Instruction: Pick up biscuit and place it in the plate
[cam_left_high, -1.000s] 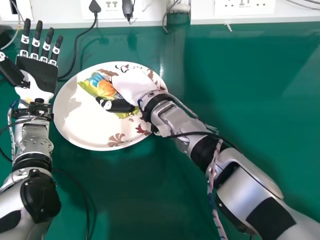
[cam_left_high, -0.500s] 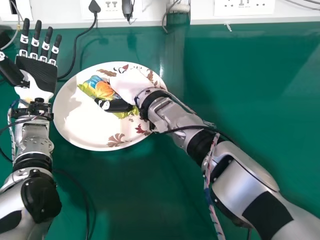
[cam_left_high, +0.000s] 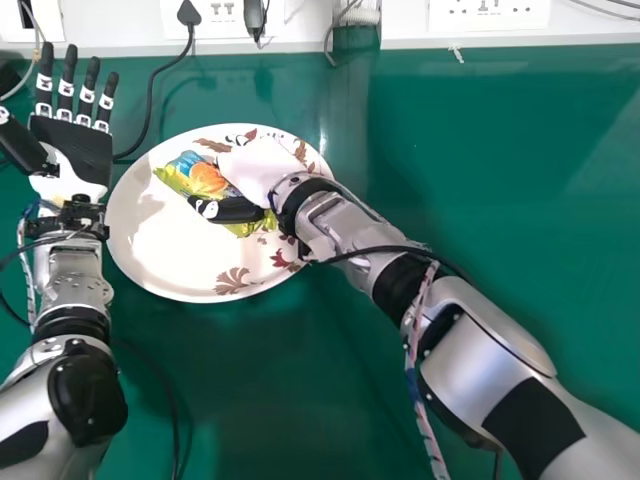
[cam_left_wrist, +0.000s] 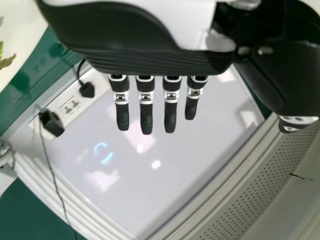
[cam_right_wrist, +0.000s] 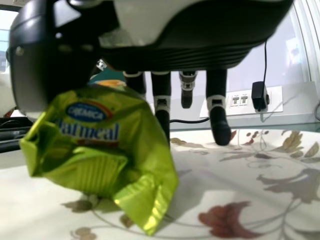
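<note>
Placing the biscuit (cam_right_wrist: 97, 150) in the plate (cam_left_high: 165, 255) looks like the current step: it is inside the rim, pinched by the thumb and part-bent fingers of the right robot hand (cam_left_high: 262, 168). Next: let go, lift clear. One biscuit, one plate, two robot hands, the left robot hand (cam_left_high: 78, 148) straight-fingered alongside.
</note>
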